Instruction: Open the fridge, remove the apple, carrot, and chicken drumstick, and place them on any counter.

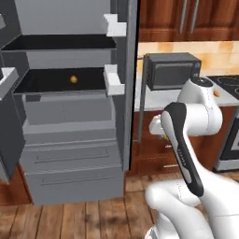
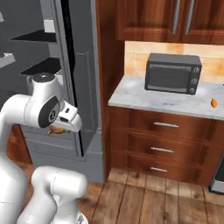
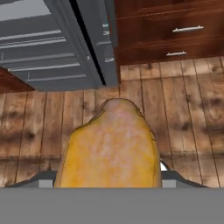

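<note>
The pincer is clamping the golden drumstick high over the wooden floor, carrying it clear of the fridge toward a resting place. Beyond, the fridge is standing open, an orange item waiting on its shelf. Farther off, another orange piece is lying on the counter by the microwave.

Bare table lies between microwave and carrot — the open fridge door flanks its left end.
</note>
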